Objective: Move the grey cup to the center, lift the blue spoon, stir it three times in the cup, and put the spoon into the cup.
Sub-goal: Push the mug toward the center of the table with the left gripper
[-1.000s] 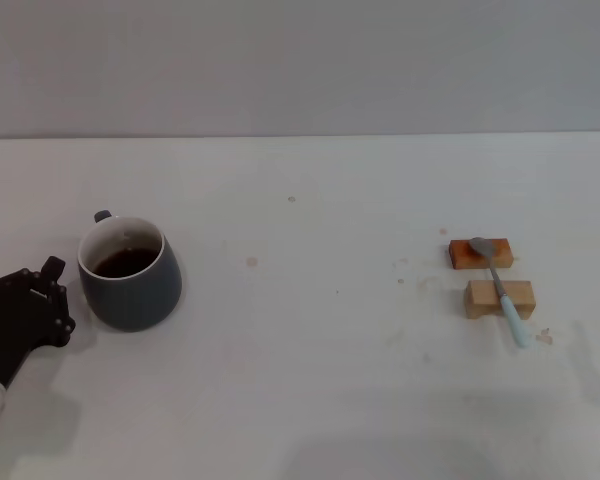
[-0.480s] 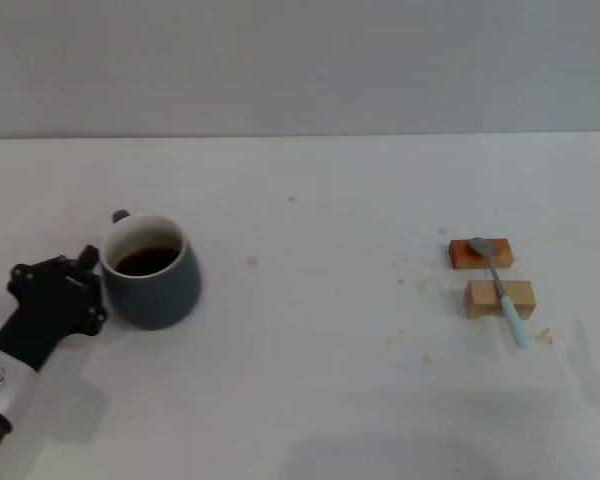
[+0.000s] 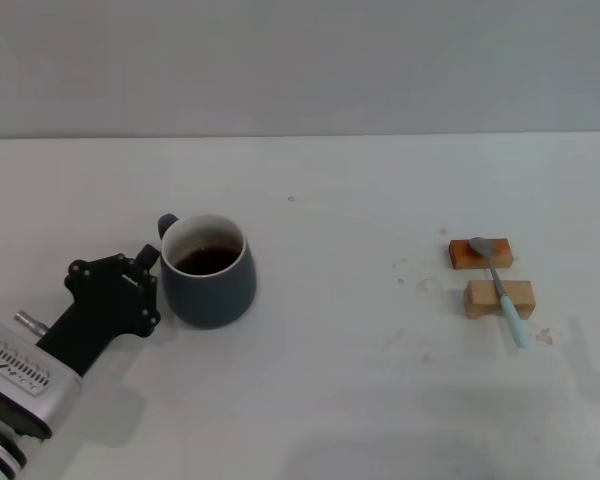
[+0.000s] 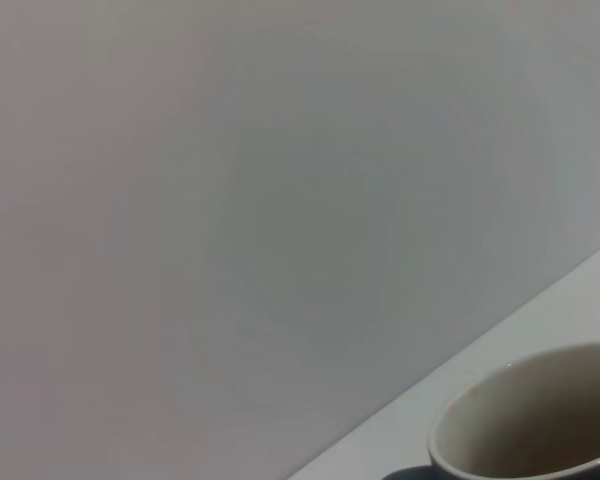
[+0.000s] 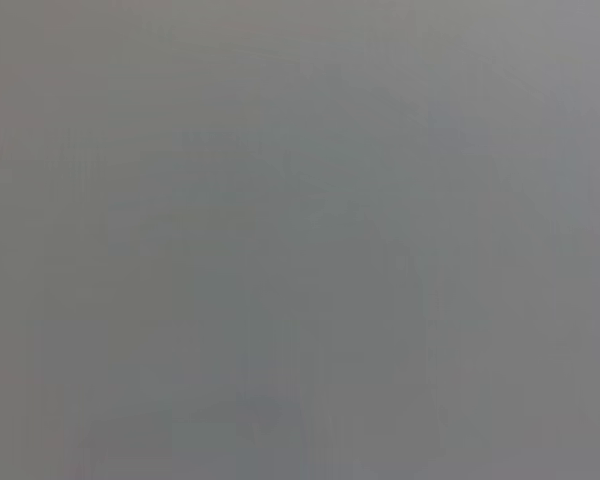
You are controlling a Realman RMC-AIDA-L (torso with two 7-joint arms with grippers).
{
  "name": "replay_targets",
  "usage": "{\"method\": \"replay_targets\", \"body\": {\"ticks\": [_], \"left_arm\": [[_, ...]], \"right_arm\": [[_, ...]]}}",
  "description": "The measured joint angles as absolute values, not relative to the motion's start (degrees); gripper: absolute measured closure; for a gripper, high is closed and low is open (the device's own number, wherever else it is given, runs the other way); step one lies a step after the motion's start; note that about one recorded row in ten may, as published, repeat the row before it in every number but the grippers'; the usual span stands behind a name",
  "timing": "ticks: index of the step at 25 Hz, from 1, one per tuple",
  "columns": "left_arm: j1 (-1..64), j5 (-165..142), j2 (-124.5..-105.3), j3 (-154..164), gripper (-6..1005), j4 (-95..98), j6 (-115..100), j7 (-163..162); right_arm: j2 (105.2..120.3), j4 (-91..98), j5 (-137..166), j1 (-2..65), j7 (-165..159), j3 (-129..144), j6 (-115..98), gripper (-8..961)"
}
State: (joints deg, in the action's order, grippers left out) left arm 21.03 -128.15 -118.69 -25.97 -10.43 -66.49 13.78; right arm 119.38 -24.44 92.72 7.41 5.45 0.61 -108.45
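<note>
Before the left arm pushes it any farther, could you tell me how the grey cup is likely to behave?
The grey cup looks squat and wide-bodied, so it will probably slide rather than tip. The dark liquid inside likely adds weight and could slosh if jolted. The left gripper sits at its side on the smooth table, so slow pushing seems safest.

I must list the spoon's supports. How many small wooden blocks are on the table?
2. The orange block lies under the bowl of the blue spoon; the pale block lies just nearer the robot, under its handle. None appears hidden.
</note>
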Motion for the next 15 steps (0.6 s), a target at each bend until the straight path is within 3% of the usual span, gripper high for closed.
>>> {"method": "replay_targets", "body": {"ticks": [15], "left_arm": [[20.7, -128.1, -118.70, -25.3, 1001, -10.8, -64.9, 13.8]], "right_arm": [[119.44, -24.5, 92.7, 7.4, 5.5, 0.6, -108.3, 244]]}}
